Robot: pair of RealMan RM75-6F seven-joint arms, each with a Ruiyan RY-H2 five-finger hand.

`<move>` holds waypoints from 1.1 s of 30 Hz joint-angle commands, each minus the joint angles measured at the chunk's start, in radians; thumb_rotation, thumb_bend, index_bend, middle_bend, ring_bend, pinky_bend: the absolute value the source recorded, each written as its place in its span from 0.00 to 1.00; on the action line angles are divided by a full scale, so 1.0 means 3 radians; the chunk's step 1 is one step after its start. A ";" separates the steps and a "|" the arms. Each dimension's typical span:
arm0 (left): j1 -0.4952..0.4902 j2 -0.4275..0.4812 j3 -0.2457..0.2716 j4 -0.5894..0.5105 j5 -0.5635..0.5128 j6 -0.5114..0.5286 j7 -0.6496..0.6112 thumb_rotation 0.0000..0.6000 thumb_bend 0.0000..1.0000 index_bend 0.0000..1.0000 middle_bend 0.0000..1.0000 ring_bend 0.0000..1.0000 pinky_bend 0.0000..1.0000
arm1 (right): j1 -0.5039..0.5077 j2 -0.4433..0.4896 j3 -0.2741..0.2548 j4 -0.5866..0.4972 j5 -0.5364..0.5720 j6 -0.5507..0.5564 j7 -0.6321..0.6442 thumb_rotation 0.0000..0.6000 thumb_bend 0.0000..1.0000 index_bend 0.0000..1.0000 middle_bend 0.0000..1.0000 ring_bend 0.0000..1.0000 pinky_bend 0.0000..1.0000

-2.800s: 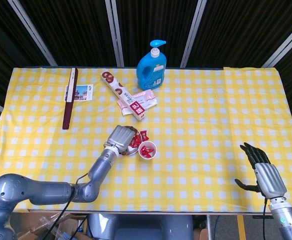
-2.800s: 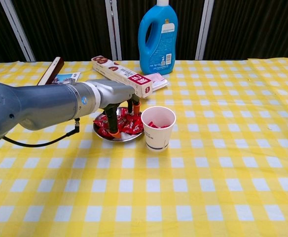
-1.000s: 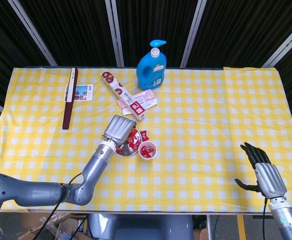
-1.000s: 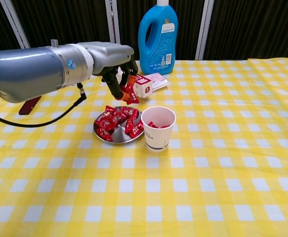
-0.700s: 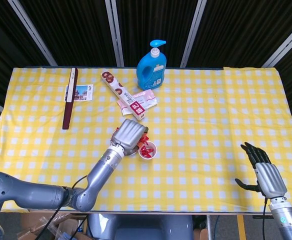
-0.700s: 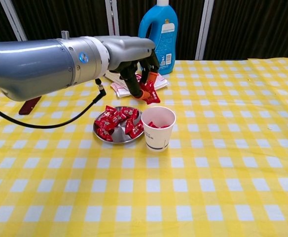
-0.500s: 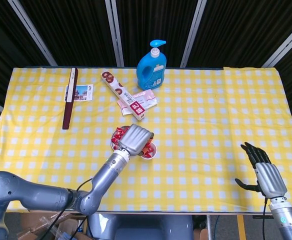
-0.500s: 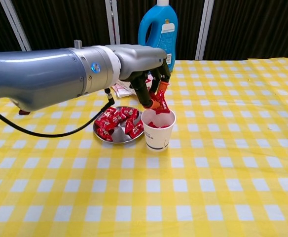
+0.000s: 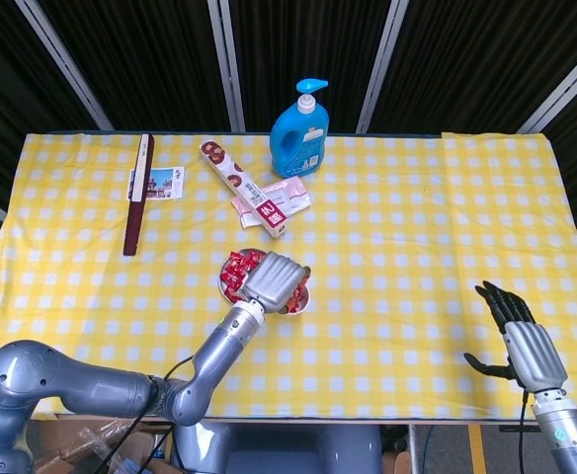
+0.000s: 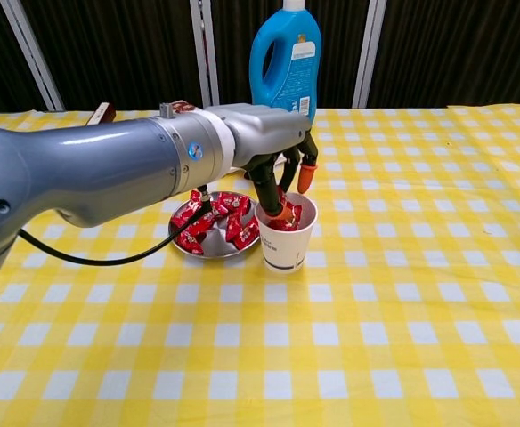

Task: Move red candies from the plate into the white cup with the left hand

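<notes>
Several red candies (image 9: 236, 273) (image 10: 208, 217) lie on a small metal plate (image 9: 222, 283) (image 10: 199, 253) at mid-table. Just right of it stands the white cup (image 10: 283, 247) with red candies (image 10: 292, 219) inside; in the head view only its rim (image 9: 303, 299) shows beneath my hand. My left hand (image 9: 272, 279) (image 10: 264, 142) hovers over the cup's mouth, its orange-tipped fingers (image 10: 305, 178) spread and holding nothing. One fingertip dips inside the rim. My right hand (image 9: 522, 342) hovers open near the table's front right corner.
A blue detergent bottle (image 9: 300, 131) (image 10: 287, 67) stands at the back. A long snack box (image 9: 244, 188) and pink packets (image 9: 281, 202) lie behind the plate. A dark red bar (image 9: 138, 194) and a picture card (image 9: 158, 184) lie at the back left.
My left hand lifted a red candy off the plate, carried it right over the cup and lowered. The fingers have since spread and the candy now lies in the cup.
</notes>
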 commanded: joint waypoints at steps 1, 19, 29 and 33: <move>0.0020 0.0003 -0.0012 -0.0007 0.0058 0.0009 -0.0057 1.00 0.26 0.40 0.44 0.80 0.88 | 0.0001 0.0001 0.0000 -0.0001 0.0002 -0.0002 -0.0001 1.00 0.28 0.00 0.00 0.00 0.00; 0.0262 0.0356 0.0126 -0.0125 0.0036 0.0086 -0.0119 1.00 0.25 0.29 0.29 0.79 0.88 | -0.0005 0.0002 -0.0001 0.0002 -0.0004 0.0008 0.0002 1.00 0.28 0.00 0.00 0.00 0.00; 0.0323 0.0545 0.0311 -0.0099 -0.0515 0.0045 0.0182 1.00 0.20 0.20 0.21 0.79 0.88 | -0.0001 -0.0005 0.0000 -0.0006 0.0010 -0.0002 -0.0032 1.00 0.28 0.00 0.00 0.00 0.00; 0.0321 0.0539 0.0341 -0.0041 -0.0643 0.0025 0.0241 1.00 0.19 0.20 0.21 0.79 0.88 | 0.0000 -0.0006 0.0001 -0.0012 0.0018 -0.0008 -0.0042 1.00 0.28 0.00 0.00 0.00 0.00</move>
